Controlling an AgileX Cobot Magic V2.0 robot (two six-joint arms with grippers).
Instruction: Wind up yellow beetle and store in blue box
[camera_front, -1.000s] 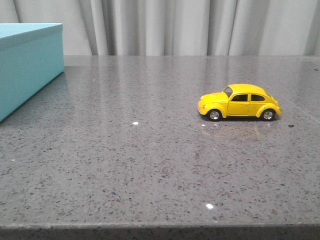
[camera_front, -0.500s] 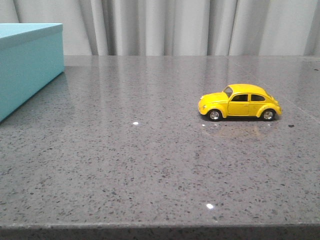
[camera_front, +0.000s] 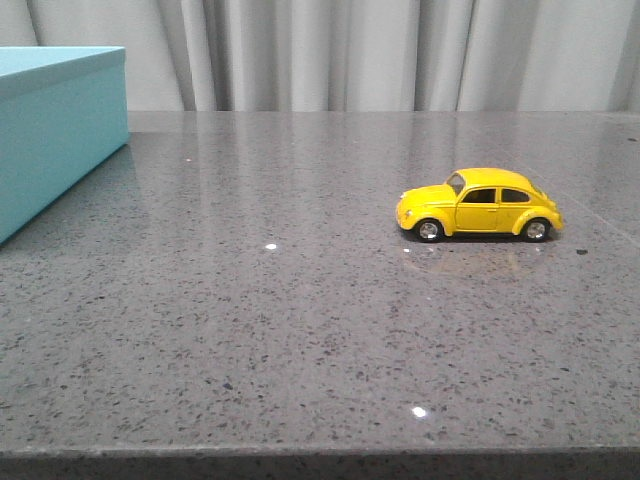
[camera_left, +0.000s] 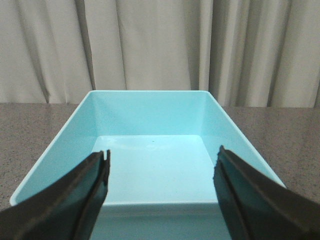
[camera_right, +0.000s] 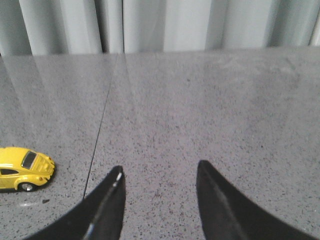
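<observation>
Sitting lidless at the bench's left edge, the blue box (camera_left: 150, 150) holds nothing, shown only by the left wrist view; the left gripper (camera_left: 162, 170) and right gripper (camera_right: 160, 185) both gape, and the yellow beetle (camera_front: 479, 204) stands toward the right edge.

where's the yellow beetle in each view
Front view: yellow beetle right of centre on the grey table, nose pointing left.
Left wrist view: not in it; only the open blue box shows.
Right wrist view: at the left edge, partly cut off.
Shared landmark: the pleated curtain behind.
</observation>
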